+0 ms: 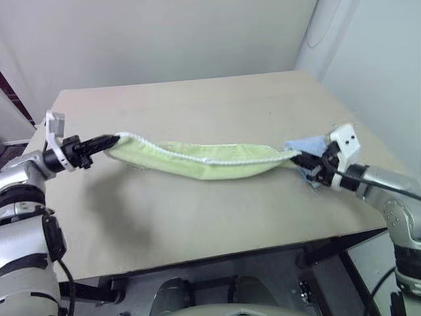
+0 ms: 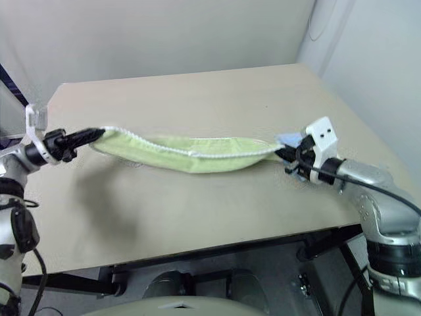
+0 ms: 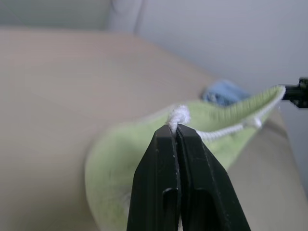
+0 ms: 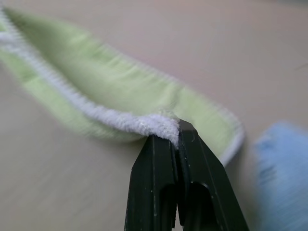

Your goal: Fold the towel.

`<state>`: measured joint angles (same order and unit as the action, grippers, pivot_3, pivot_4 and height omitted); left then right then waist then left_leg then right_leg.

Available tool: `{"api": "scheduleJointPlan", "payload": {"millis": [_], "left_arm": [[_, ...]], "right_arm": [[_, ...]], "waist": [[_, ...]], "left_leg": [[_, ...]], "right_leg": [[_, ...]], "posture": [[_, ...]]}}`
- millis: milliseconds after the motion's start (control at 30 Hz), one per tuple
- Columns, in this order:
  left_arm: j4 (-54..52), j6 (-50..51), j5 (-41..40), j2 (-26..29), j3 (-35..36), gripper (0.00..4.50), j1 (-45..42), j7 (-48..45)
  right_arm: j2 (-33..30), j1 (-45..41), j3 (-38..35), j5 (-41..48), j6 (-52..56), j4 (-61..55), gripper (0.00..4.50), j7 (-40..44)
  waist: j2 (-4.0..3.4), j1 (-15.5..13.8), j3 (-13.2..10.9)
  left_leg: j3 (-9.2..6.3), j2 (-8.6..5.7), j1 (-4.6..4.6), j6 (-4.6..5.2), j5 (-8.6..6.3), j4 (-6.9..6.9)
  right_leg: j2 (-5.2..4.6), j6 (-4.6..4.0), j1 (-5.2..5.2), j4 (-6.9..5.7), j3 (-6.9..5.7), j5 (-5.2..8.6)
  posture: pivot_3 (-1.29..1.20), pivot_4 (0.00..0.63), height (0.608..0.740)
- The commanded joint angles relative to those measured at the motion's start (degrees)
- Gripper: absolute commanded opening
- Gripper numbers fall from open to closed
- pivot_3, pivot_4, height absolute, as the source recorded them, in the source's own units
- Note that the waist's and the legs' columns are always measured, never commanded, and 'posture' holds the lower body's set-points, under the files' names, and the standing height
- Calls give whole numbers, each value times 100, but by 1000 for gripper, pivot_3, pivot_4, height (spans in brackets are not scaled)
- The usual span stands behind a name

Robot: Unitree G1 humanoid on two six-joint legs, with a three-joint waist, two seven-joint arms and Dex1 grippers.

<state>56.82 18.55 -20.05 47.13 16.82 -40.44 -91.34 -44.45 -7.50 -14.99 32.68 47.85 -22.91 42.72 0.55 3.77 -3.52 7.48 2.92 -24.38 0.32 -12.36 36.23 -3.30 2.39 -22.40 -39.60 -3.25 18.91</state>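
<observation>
So I've got the towel (image 1: 204,161) strung between both arms, sagging in the middle like a hammock over the bench (image 1: 197,99); can't tell if the low part touches it. My left gripper (image 1: 110,140) has its jaws clamped tight on the white corded edge at one end, and my right gripper (image 1: 297,157) is pinched on the corded edge at the other. A little blue cloth (image 1: 308,144) sits just behind my right gripper.
</observation>
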Motion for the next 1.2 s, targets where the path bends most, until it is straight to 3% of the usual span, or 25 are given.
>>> {"api": "scheduleJointPlan", "payload": {"millis": [33, 300, 433, 600, 700, 967, 1200], "left_arm": [[-987, 245, -463, 347, -93, 13, 666, -116], [-2001, 108, -1286, 1280, -771, 13, 2246, -116], [-1974, -129, -1578, 1649, -1151, 13, 2588, -116], [-2303, -232, -2133, 2150, -1497, 13, 2969, -116], [-2289, -408, -2297, 2316, -1736, 13, 3121, -116], [-2081, -315, -2290, 1866, -1868, 13, 2721, -116], [-362, -541, -1364, 873, -1606, 13, 1200, 123]], "right_arm": [[-302, 465, -397, 161, -5, -489, 0, 251], [-765, 1739, -1192, 448, -57, -915, 0, 888], [-866, 2304, -1457, 587, -80, -1200, 0, 1200], [-968, 3605, -1982, 170, -455, -1638, 0, 1699], [-936, 3947, -2109, 30, -615, -1652, 0, 1759], [-812, 2951, -1425, 215, -539, -1250, 0, 1261], [-495, 1288, -568, -38, -556, 370, 0, 673]], "waist": [[14, 3, 6], [26, -11, 11], [24, -31, 12], [40, -109, 22], [32, -123, 26], [29, -121, 28], [42, -141, 35]], "left_leg": [[-1, 1, 1, 1, -1, 1], [0, 1, 23, -15, -11, 0], [3, 0, 36, -18, -14, -9], [7, 0, 31, -18, -15, -23], [9, 0, 29, -19, -16, -24], [15, 3, 41, -19, -17, -24], [20, 1, 22, -18, -16, -13]], "right_leg": [[-1, -1, 2, 0, 0, -1], [-21, -34, 3, 9, -1, 3], [-31, -46, 12, 31, 0, 2], [-36, -50, 5, 51, -1, 1], [-37, -50, 4, 54, -1, 1], [-47, -72, -1, 60, -4, -12], [-53, -71, -14, 62, -18, -14]], "posture": [[0, 0, 740], [0, 0, 740], [0, 0, 740], [0, 0, 740], [0, 0, 740], [0, 0, 740], [0, 0, 740]]}}
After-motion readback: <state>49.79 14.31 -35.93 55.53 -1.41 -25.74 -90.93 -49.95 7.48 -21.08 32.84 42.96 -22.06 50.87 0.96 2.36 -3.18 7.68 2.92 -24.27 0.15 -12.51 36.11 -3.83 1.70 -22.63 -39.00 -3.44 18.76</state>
